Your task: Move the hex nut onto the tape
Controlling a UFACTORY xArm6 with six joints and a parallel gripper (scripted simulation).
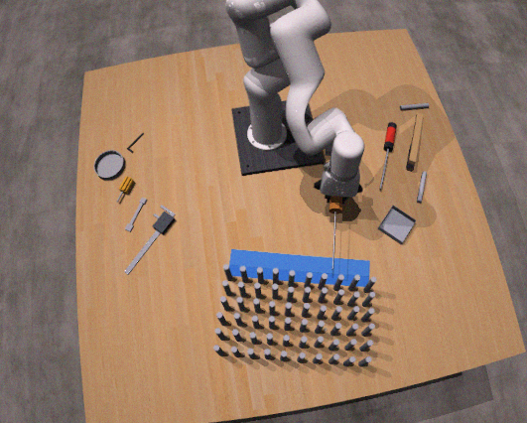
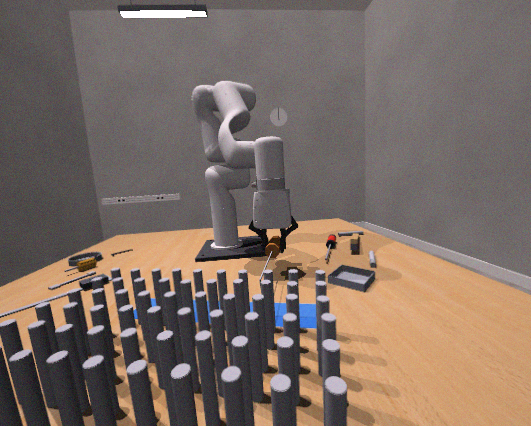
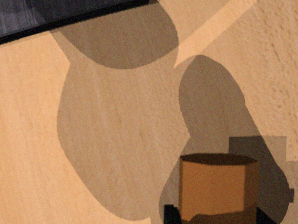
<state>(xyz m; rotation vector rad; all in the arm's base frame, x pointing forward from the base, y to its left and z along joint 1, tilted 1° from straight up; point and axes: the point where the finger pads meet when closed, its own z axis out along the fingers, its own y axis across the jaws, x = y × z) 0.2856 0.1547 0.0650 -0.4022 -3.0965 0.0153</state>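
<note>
My gripper (image 1: pixel 336 203) is shut on the orange-brown handle of the hook pick (image 1: pixel 334 233) and holds it low over the table, behind the blue tape strip (image 1: pixel 299 265). The pick's thin shaft points toward the spacers and its tip reaches the strip near the back row, right of middle. The handle also shows in the exterior view (image 2: pixel 273 246) and in the wrist view (image 3: pixel 218 189). The grey spacers (image 1: pixel 296 314) stand upright in a grid in front of the strip. The hex nut is hidden among them in every view.
A grey square tray (image 1: pixel 397 224), a red-handled screwdriver (image 1: pixel 387 149), a wooden block (image 1: pixel 415 141) and two grey bars lie to the right. A caliper (image 1: pixel 151 238), a small wrench, a yellow-handled tool, a round dish (image 1: pixel 109 165) and a hex key lie to the left.
</note>
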